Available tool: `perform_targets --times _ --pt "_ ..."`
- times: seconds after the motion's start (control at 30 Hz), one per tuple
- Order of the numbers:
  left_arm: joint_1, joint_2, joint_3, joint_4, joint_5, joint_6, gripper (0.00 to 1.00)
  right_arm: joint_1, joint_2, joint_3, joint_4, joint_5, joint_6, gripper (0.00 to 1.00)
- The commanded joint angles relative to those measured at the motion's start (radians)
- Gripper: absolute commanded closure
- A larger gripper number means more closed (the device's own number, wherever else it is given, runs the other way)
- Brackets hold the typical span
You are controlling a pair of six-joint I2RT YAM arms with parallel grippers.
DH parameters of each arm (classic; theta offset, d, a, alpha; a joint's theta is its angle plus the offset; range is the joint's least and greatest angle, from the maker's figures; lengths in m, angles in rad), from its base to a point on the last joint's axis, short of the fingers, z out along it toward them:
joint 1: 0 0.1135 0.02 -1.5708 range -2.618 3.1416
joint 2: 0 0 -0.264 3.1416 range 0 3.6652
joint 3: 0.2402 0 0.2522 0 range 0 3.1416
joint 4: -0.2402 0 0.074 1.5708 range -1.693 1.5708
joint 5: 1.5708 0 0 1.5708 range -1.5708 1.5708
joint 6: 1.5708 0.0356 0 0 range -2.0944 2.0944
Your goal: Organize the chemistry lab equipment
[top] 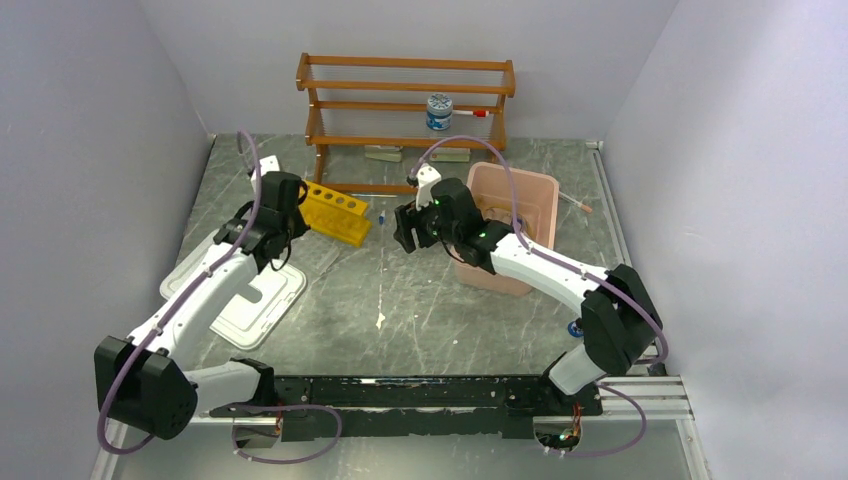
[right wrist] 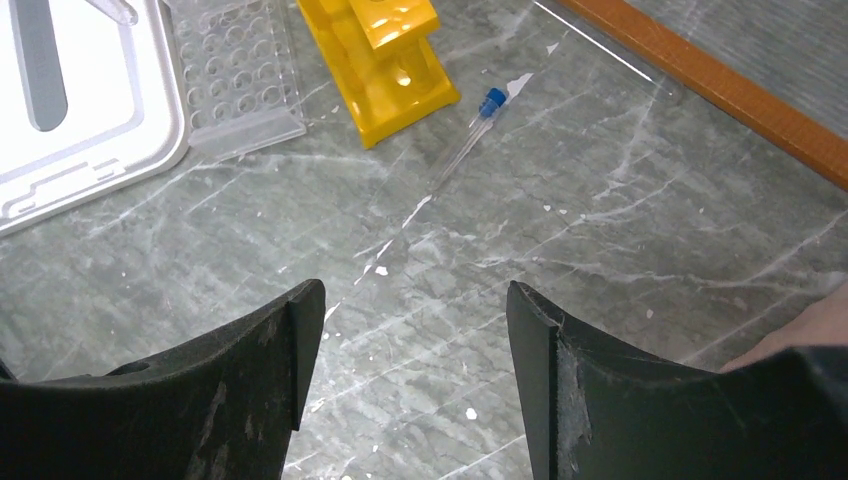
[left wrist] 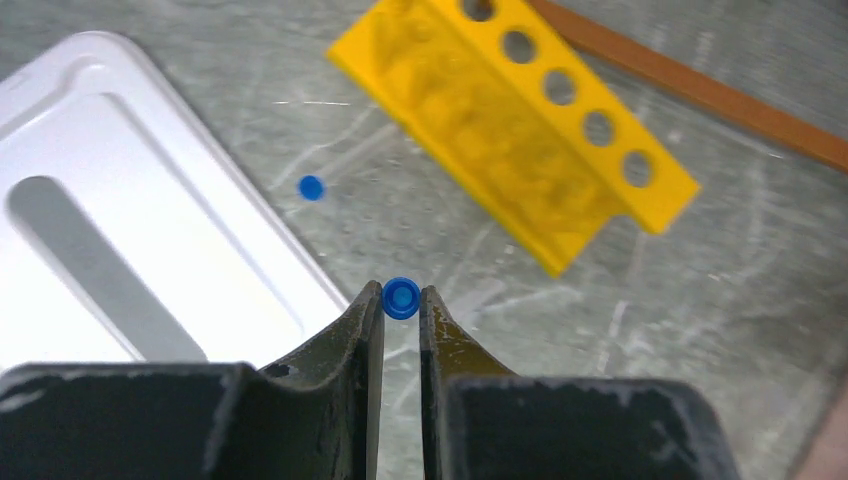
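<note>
Test-tube rack (top: 337, 212), yellow, mid-table, visible holes empty. Right gripper (right wrist: 410, 360): jaws wide, empty, facing loose blue-capped tube (right wrist: 468, 140) beside rack. Left gripper (left wrist: 401, 310): clamped on second blue-capped tube (left wrist: 401, 298). Step: racking; next likely needs alignment over a hole.

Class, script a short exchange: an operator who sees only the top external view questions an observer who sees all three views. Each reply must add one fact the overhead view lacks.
Operator: From above I cannot tell whether the left tool carries anything. Does it?
Observer: Yes. The left wrist view shows it shut on a blue-capped tube, with the cap facing the camera.
Operator: And the right tool?
Observer: The right wrist view shows its fingers spread wide apart, with nothing between them.
</note>
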Motion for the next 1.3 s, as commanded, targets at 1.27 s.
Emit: perform_targets --times 1.27 --pt "0.0 0.193 -0.219 0.354 -0.254 0.08 0.95 -0.006 0.082 0.098 -0.078 0.013 -0.005 0.31"
